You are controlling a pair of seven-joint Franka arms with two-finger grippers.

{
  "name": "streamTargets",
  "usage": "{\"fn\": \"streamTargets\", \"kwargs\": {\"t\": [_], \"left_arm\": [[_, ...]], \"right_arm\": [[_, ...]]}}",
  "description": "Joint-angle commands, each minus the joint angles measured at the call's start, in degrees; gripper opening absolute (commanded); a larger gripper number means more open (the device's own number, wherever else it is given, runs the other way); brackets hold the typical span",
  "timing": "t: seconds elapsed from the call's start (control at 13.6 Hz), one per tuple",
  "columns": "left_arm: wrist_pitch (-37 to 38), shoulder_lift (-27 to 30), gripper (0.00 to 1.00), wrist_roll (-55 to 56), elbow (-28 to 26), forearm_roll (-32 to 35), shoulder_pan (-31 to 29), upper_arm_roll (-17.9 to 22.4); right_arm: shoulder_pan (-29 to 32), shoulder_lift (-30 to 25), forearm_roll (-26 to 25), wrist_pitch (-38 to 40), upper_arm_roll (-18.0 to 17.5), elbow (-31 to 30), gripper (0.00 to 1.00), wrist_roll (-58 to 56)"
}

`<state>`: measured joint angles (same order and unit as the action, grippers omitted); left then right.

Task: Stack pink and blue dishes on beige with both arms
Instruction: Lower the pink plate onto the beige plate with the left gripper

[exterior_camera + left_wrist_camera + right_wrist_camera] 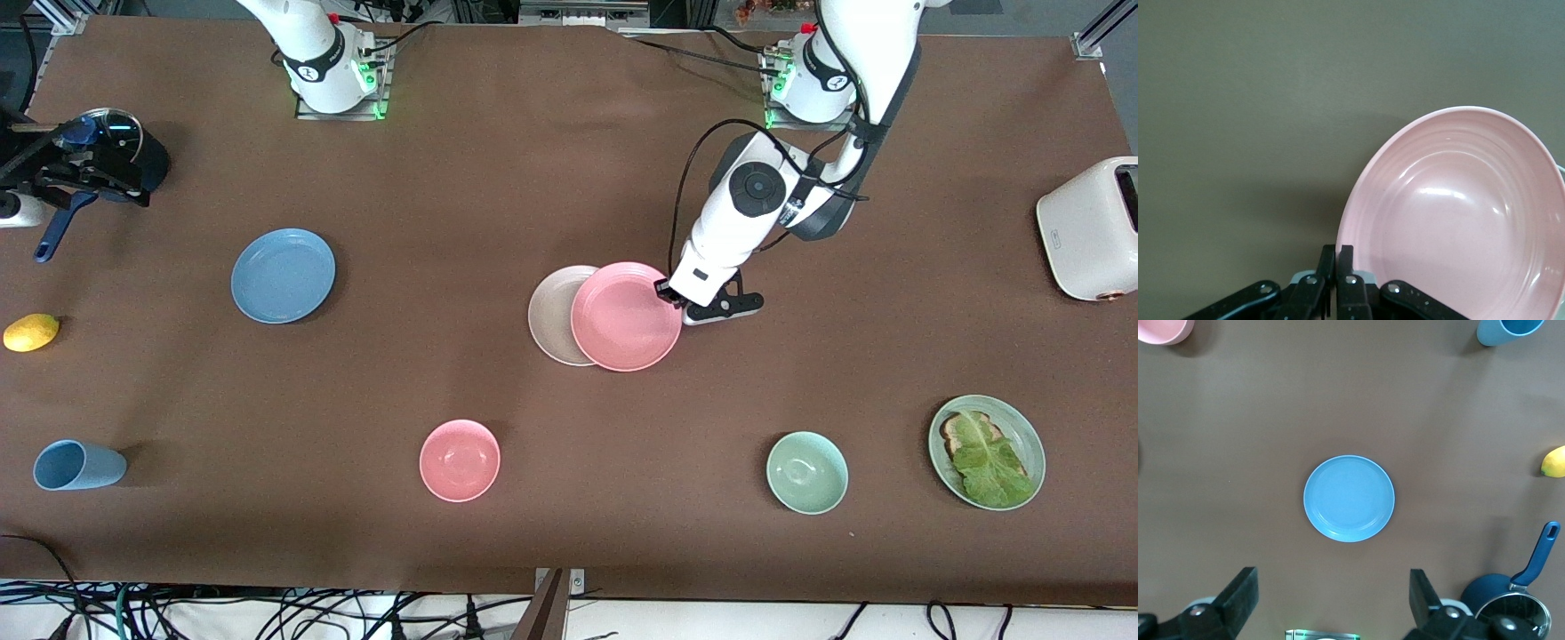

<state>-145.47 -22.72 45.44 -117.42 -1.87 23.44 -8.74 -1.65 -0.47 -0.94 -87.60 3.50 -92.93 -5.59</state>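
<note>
Pink plate (625,316) rim pinched in L tool (673,298), partly over beige plate (551,313); R tool (1331,597) wide, above blue plate (1349,498).

Matte brown desk (498,178) throughout. Pale pink plate (626,316) with concentric ridges at frame centre, overlapping a beige-cream plate (549,313). Dusty blue plate (283,275) toward the upper left. Lower down, a blue cup (77,466), a deeper pink bowl (459,460), a mint green bowl (806,472), and a pale green plate (1022,427) bearing brown toast and green lettuce. Yellow lemon (31,332) at the left edge. White arms, black end effector (669,293) fingers.
</note>
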Motion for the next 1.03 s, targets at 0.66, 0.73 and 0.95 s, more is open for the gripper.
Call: {"fn": "streamTargets", "kwargs": {"t": [0.66,0.73,0.95], "left_arm": [[0.10,-4.43,0.00,8.95,5.18,2.39,6.70,2.67],[0.10,-4.61,0.00,9.48,5.35,2.39,7.14,2.67],[0.10,-5.48,0.00,10.80,5.88,2.39,7.85,2.67]], "right_arm": [[0.07,-0.41,-0.11,1.03,-0.25,0.64,1.00,-0.13],[0.07,-0.41,-0.11,1.11,-0.25,0.64,1.00,-0.13],[0.07,-0.41,-0.11,1.11,-0.25,0.64,1.00,-0.13]]}}
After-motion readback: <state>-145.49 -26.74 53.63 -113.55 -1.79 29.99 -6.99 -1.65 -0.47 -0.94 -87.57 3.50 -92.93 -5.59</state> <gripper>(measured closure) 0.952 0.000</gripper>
